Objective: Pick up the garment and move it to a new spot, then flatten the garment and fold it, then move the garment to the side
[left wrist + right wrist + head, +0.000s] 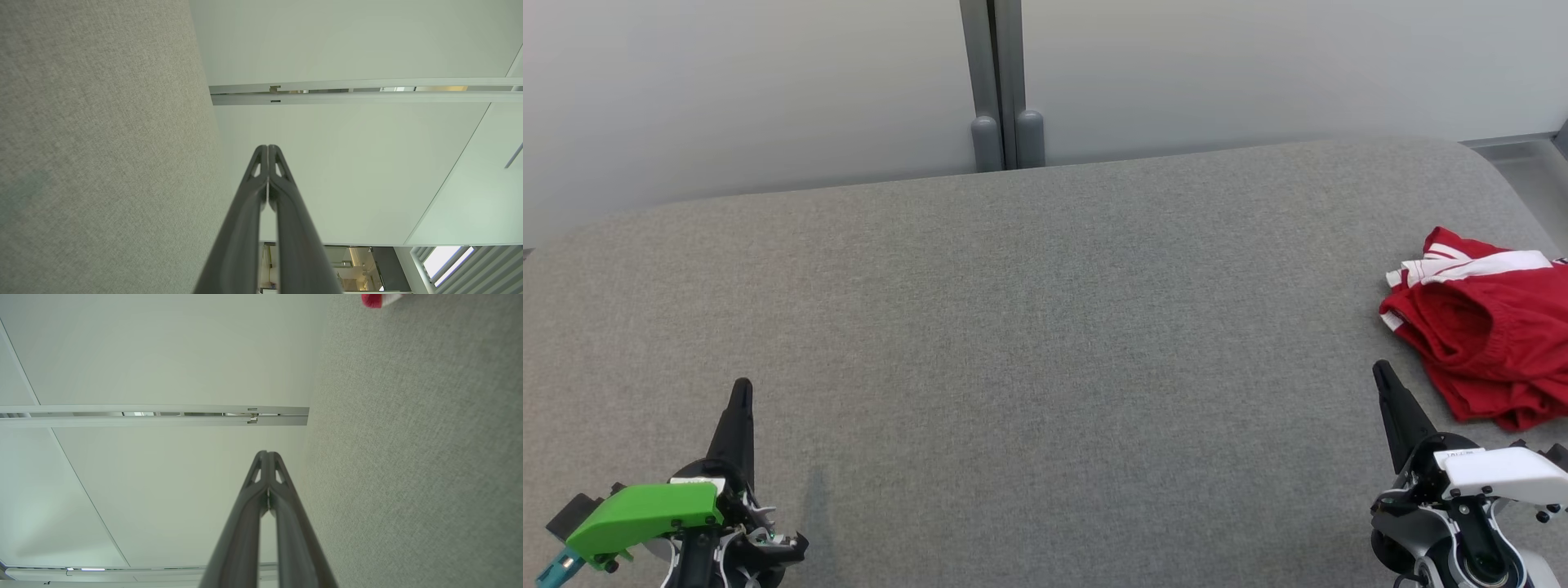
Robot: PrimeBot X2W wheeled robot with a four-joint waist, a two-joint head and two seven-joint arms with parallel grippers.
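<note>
A red garment (pixel 1486 327) with white bands lies crumpled at the right edge of the grey fabric surface (pixel 1045 327), partly cut off by the head view's border. A corner of the garment (pixel 378 299) peeks in at the top of the right wrist view. My right gripper (pixel 1382 371) sits at the lower right, shut and holding nothing, its tip just left of and nearer than the garment. My left gripper (pixel 742 385) rests at the lower left, also shut and holding nothing, far from the garment. Both pairs of fingertips (pixel 267 148) (pixel 266 453) are pressed together in the wrist views.
A pale wall with a grey vertical post (pixel 1001 82) stands behind the surface's far edge. The surface's corners are rounded, and a floor strip (pixel 1527 163) shows beyond the right corner. Wide bare fabric stretches between the two grippers.
</note>
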